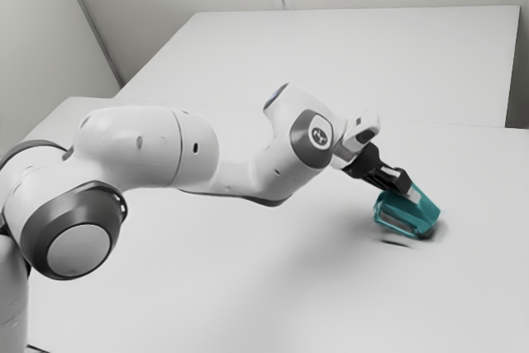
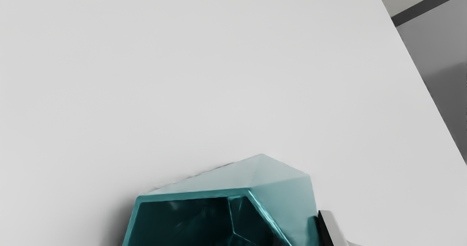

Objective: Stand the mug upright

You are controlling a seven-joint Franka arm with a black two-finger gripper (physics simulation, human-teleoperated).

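Observation:
The teal faceted mug (image 1: 423, 207) is tilted over at the exterior view's right, its opening turned toward the lower left there, with a thin dark shadow under its rim. The black gripper (image 1: 402, 188) reaches down onto its upper side and is shut on the mug's wall. In the wrist view, the mug (image 2: 288, 206) shows its dark hollow inside, and one finger (image 2: 332, 229) presses on its pale outer wall. A dark patch inside the rim may be the other finger, mostly hidden.
A white table (image 1: 273, 287) lies under the arm and mug, with another white surface (image 1: 331, 55) behind it. Pale walls stand at the back. The table's edge crosses the wrist view beside a grey area.

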